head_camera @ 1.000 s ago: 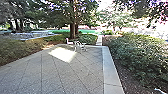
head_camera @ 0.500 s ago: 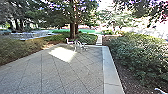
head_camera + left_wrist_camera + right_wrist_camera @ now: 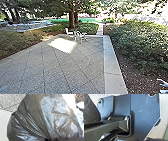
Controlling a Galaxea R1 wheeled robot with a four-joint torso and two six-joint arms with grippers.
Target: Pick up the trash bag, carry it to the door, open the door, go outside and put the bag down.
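A glossy black plastic trash bag (image 3: pixel 31 119) is bulging out right by the robot's left wrist, its creases drawing together, and whether the left and right grippers are opening, closing or gripping it, I cannot tell. Out here on the yard, a grey, speckled slab patio (image 3: pixel 82 62) is stretching ahead beside a pale concrete border (image 3: pixel 112 65), with leafy green shrubs (image 3: pixel 140 42) growing past it. White outdoor chairs (image 3: pixel 68 32) are standing near a thick brown tree trunk (image 3: pixel 72 20), and sunlight is brightening a patch of the slabs.

no readable text, labels, brands, numbers or signs on anything in view
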